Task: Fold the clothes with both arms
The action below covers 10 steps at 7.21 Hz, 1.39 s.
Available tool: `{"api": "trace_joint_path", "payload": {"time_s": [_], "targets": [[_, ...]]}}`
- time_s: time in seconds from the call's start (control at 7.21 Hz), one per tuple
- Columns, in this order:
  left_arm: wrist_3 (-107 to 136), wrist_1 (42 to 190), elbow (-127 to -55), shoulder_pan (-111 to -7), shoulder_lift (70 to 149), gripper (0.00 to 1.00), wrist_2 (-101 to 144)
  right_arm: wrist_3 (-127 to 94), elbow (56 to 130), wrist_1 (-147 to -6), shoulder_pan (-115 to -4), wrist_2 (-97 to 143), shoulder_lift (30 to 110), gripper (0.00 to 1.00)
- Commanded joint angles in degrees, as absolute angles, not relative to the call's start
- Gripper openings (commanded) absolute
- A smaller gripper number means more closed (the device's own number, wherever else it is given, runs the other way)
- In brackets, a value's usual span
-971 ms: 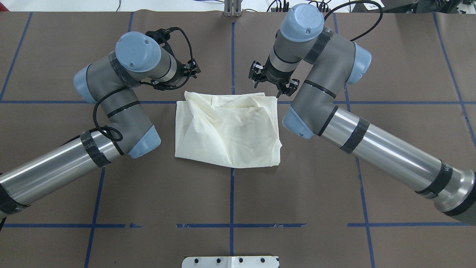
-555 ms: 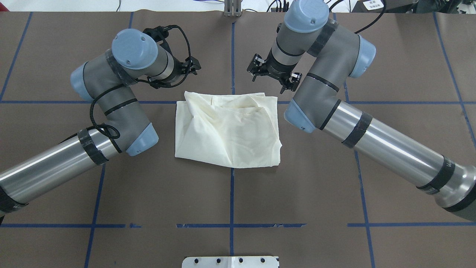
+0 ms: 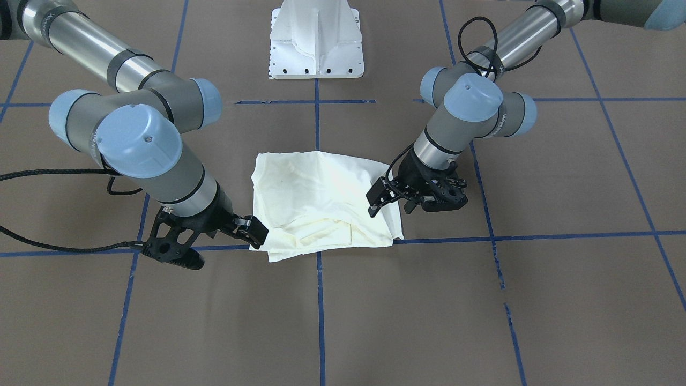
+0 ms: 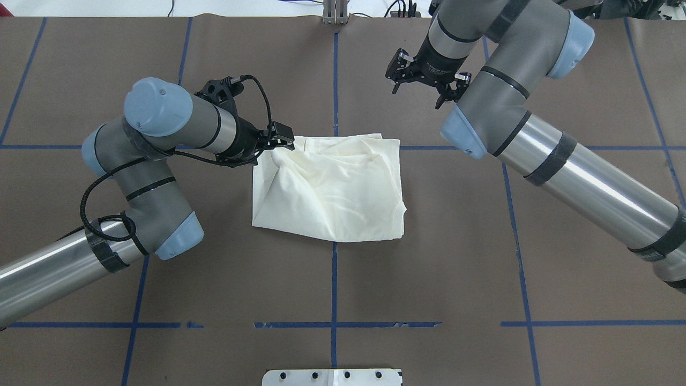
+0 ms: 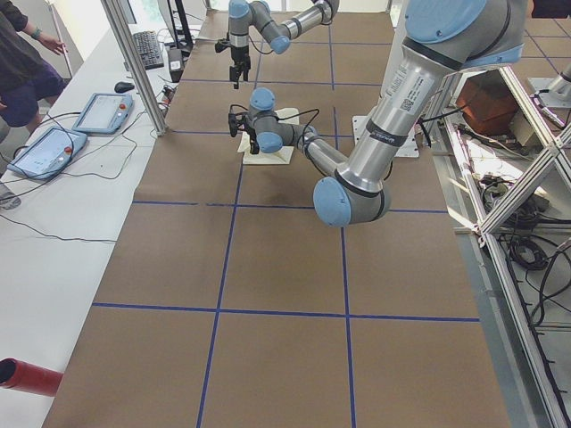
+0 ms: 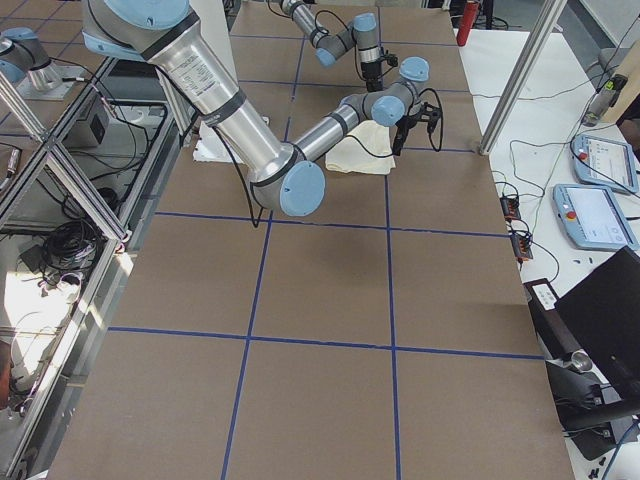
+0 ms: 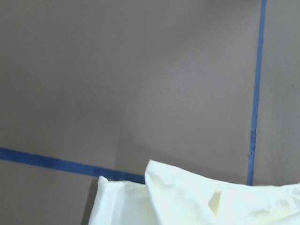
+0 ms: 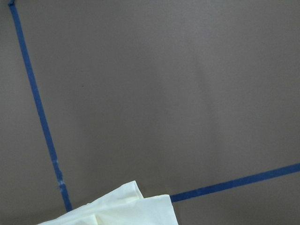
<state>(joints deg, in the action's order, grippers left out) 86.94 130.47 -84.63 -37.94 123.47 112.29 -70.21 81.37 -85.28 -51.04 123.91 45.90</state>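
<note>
The cream shirt [image 4: 332, 187] lies folded into a rough rectangle at the table's middle, plain side up, and it also shows in the front view [image 3: 311, 198]. My left gripper [image 4: 281, 140] sits low at the shirt's far-left corner with its jaws apart over the cloth edge; the front view [image 3: 390, 206] shows it the same way. My right gripper [image 4: 423, 86] hangs open above the bare table beyond the shirt's far-right corner, holding nothing [image 3: 225, 246]. Each wrist view shows only a shirt corner [image 7: 187, 197] [image 8: 126, 206] and no fingers.
Brown table cover with a grid of blue tape lines [image 4: 333, 279]. The white pedestal base [image 3: 316, 48] stands at the robot's side. A side bench beyond the far edge holds tablets [image 5: 98, 111], and a person [image 5: 22, 62] stands there.
My left gripper has swung nearer, over the shirt's far-left corner. My right arm has risen and drawn back toward the far right, away from the shirt. The shirt has not moved.
</note>
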Motion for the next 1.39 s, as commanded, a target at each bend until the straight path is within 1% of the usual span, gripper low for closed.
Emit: {"api": "trace_joint_path", "payload": {"time_s": [0.0, 0.42, 0.97, 1.25], "targets": [[88.1, 133.8, -84.3, -36.3, 123.2, 1.00, 112.4, -66.9, 83.0, -88.5, -52.4, 124.0, 46.4, 1.00], [87.7, 140.2, -80.0, -35.1, 123.9, 1.00, 112.6, -66.9, 83.6, -88.6, -52.6, 123.9, 47.1, 1.00], [87.5, 140.4, -81.2, -34.8, 123.0, 1.00, 119.2, -66.9, 83.8, -88.7, -52.8, 123.9, 47.3, 1.00], [87.5, 142.0, -84.3, -34.6, 119.4, 1.00, 121.7, -66.9, 84.0, -88.7, -53.2, 123.9, 47.5, 1.00]]}}
